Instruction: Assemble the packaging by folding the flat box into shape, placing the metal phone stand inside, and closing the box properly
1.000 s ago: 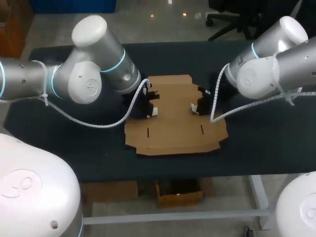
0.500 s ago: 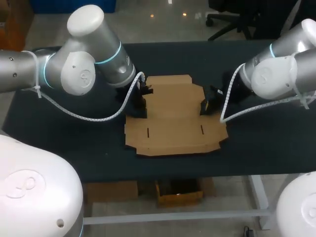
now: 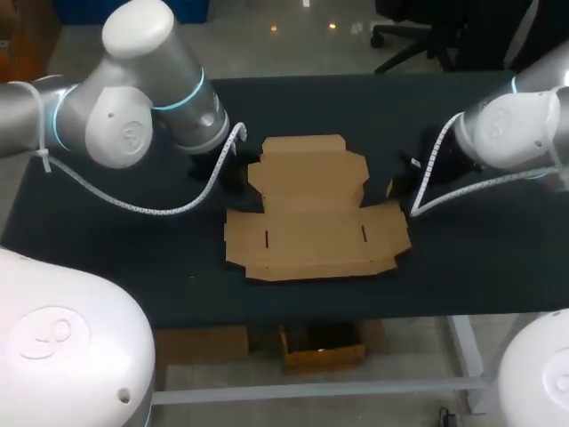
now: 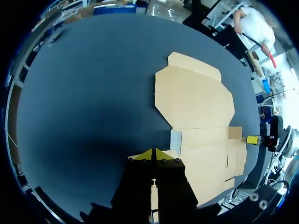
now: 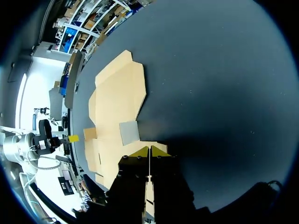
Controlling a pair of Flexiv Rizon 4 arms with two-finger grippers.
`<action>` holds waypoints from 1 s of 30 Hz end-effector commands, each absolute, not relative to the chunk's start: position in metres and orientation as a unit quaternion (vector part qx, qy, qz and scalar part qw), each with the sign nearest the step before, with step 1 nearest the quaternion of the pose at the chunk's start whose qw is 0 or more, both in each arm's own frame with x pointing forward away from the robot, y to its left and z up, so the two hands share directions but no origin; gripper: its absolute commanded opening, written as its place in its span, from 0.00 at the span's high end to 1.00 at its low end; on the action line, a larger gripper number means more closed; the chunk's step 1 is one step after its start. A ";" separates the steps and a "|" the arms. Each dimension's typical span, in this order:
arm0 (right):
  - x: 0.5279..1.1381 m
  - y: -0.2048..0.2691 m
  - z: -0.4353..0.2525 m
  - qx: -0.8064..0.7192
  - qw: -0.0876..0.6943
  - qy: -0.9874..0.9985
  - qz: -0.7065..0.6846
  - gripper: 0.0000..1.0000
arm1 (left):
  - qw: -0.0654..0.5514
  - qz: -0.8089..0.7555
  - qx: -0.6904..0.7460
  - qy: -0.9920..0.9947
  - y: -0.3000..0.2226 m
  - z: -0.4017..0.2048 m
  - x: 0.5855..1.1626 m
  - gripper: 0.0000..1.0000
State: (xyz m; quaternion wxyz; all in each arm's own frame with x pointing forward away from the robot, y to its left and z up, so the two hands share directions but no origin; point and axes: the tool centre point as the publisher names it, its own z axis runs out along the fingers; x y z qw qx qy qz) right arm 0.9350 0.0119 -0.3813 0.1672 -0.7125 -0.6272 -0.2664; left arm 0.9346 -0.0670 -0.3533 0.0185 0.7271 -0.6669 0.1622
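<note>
**Q:** What occupies most of the head view?
**A:** The dark tabletop [image 3: 462, 267]. The flat box [image 3: 311, 213] lies unfolded at the centre of the frame, its flaps spread.

**Q:** Where are the arms?
**A:** The left arm [image 3: 133, 116] enters from the upper left and the right arm [image 3: 516, 133] from the upper right.

**Q:** And the hands?
**A:** The left hand [image 4: 154, 154] is near the box's left edge and the right hand [image 5: 149, 150] near its right edge. Each has its yellow tips pressed together and grips nothing.
</note>
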 end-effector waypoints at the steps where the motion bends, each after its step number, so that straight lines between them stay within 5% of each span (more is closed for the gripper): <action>1: 0.923 -0.004 -0.362 -0.714 0.169 -0.625 -0.266 1.00 | 0.020 0.164 0.731 -0.662 -0.054 -0.331 0.921 1.00; 30: 0.808 -0.042 -0.316 -0.730 0.146 -0.610 -0.272 1.00 | 0.035 0.174 0.744 -0.645 -0.041 -0.289 0.815 1.00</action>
